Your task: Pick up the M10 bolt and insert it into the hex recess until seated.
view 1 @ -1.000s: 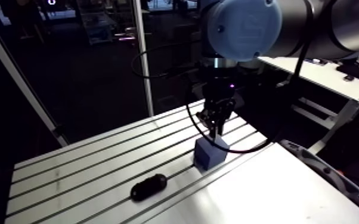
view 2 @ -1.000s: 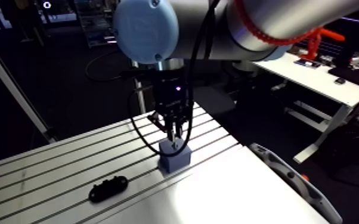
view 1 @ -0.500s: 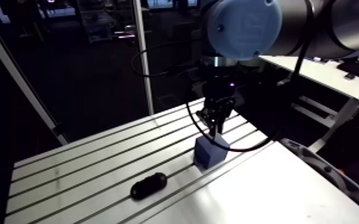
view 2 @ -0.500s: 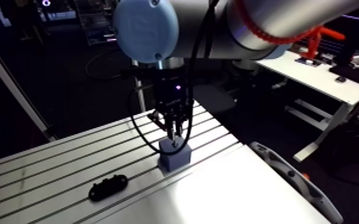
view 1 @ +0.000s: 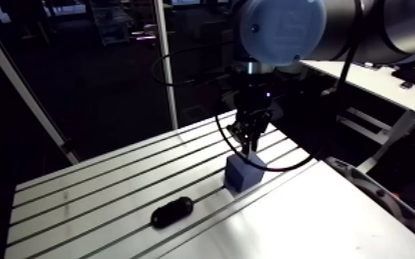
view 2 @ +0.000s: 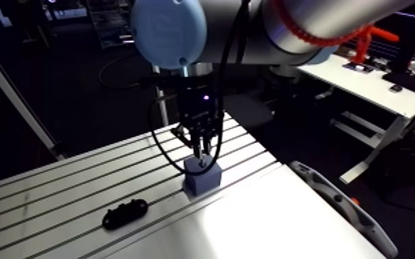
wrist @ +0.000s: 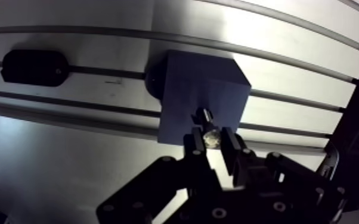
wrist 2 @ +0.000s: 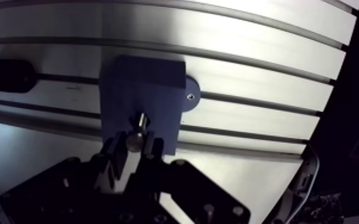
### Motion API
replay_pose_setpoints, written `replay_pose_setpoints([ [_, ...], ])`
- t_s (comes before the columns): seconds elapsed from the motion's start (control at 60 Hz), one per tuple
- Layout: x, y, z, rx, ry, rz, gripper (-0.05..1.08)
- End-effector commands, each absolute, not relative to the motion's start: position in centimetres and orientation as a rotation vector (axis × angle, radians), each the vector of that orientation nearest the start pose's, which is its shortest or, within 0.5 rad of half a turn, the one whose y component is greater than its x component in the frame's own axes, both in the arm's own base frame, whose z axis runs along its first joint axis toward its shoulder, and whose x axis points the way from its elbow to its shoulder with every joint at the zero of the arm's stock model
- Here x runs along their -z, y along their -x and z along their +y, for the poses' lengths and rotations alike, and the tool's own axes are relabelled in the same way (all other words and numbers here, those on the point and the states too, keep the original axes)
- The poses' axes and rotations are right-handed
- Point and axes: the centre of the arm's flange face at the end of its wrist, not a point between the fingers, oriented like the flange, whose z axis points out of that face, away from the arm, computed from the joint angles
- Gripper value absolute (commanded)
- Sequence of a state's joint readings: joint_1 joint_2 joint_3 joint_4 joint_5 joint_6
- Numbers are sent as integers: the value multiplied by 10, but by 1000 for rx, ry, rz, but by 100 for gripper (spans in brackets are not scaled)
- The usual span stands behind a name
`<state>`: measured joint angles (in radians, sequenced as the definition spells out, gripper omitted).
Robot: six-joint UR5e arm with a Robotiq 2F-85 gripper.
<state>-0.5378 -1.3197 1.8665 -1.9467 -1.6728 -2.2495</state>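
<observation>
2 dark fingers (wrist: 192, 148) of the gripper (wrist: 212, 143) pinch the small, shiny metal M10 bolt (wrist: 204, 117) at its head; its shank points down onto the matte blue, square-edged block (wrist: 197, 86); whether it enters a recess cannot be told; the block sits on the slotted, glossy aluminium table (wrist: 68, 173); a knobbed black oblong piece (wrist: 34, 67) lies well apart.

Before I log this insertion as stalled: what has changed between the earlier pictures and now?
Nothing visibly moved; only the camera's view shifted a little. The jaws stay shut on the bolt over the blue block, and the black part lies in the same place on the table.
</observation>
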Motion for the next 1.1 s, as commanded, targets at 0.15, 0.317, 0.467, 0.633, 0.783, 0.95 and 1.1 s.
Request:
replay_pose_setpoints([
  [0.15, -252, 513, 161, 27, 222, 2928, 108],
  [0.317, -252, 513, 161, 29, 221, 2929, 108],
  [0.467, -255, 512, 161, 27, 221, 2934, 108],
  [0.633, -257, 513, 161, 23, 221, 2938, 108],
  [0.783, -260, 514, 161, 24, 223, 2940, 108],
  [0.95, -261, 513, 161, 21, 223, 2940, 108],
  [1.1, -258, 513, 160, 27, 221, 2936, 108],
])
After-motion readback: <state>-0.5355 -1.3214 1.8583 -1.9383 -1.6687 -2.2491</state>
